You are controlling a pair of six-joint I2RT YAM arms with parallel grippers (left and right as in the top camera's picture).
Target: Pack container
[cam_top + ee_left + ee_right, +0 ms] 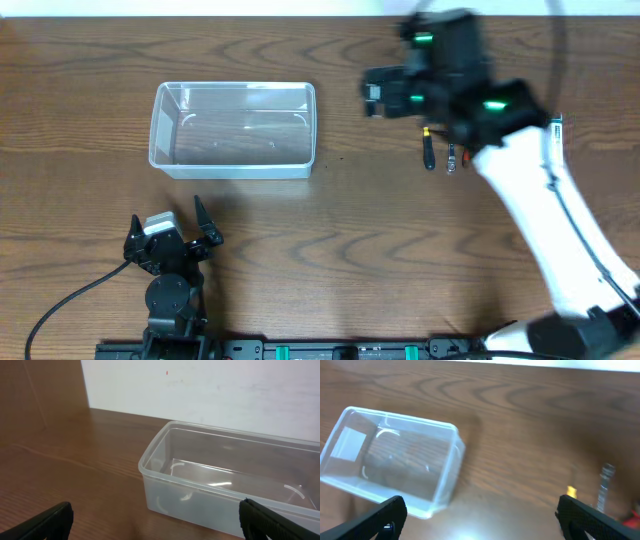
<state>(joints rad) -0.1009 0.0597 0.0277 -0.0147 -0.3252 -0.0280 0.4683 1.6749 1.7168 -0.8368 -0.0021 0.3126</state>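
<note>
The clear plastic container (232,129) sits empty on the wooden table at upper left; it also shows in the left wrist view (225,485) and the right wrist view (390,460). My left gripper (170,232) is open and empty, just in front of the container's near wall. My right gripper (372,97) is open and empty, held above the table to the right of the container. Small hand tools (440,152) lie on the table under the right arm; a metal bit (605,485) shows in the right wrist view.
A white wall (210,390) stands behind the table's far edge. The right arm (560,220) stretches across the table's right side.
</note>
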